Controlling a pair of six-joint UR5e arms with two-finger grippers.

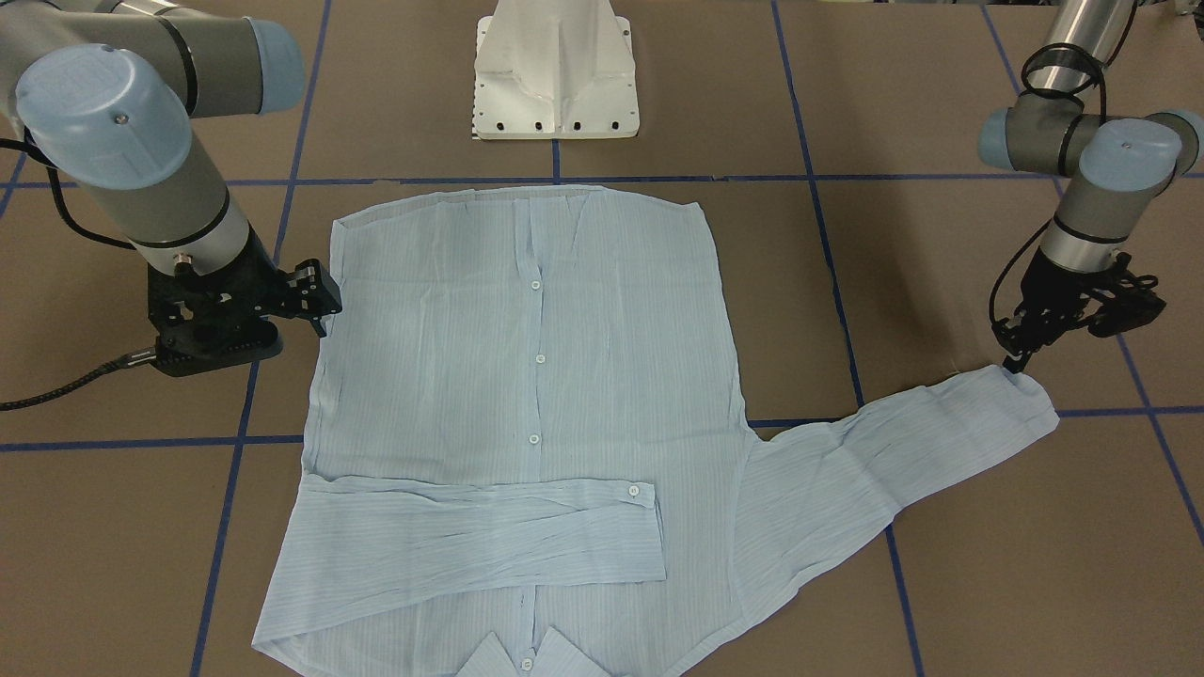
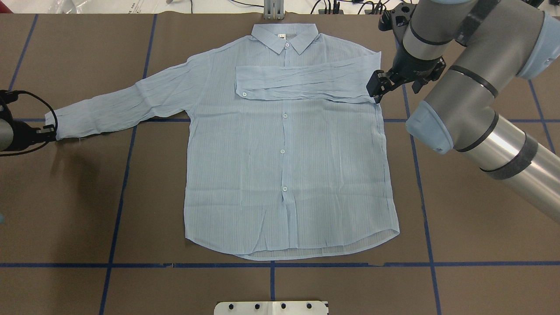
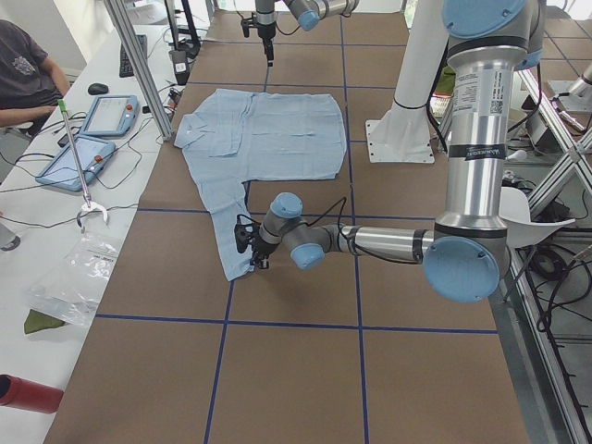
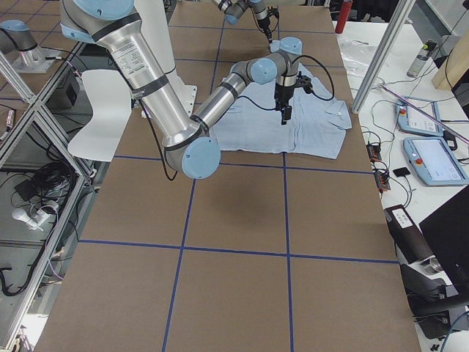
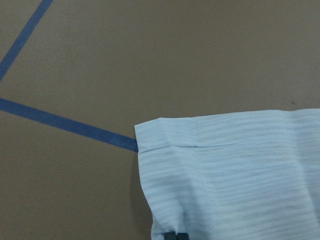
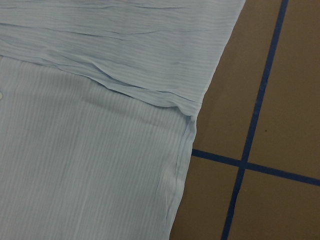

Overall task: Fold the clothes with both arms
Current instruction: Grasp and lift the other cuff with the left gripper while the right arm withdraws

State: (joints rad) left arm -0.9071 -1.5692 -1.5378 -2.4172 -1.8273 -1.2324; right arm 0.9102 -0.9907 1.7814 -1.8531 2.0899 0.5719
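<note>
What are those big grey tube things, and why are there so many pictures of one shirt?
Those are a robot's left arm and right arm, each ending in a pincer called a gripper. All six pictures show one moment: one from above behind the robot, one facing it, two from the sides, two close-ups from wrist cameras. A pale blue shirt lies flat on the brown table. Its folded sleeve lies across the chest; its straight sleeve sticks out sideways. The left gripper is at that cuff; the right gripper is beside the shirt's edge by the fold. The left one is pinching cloth; the right one is open and holds nothing.
</note>
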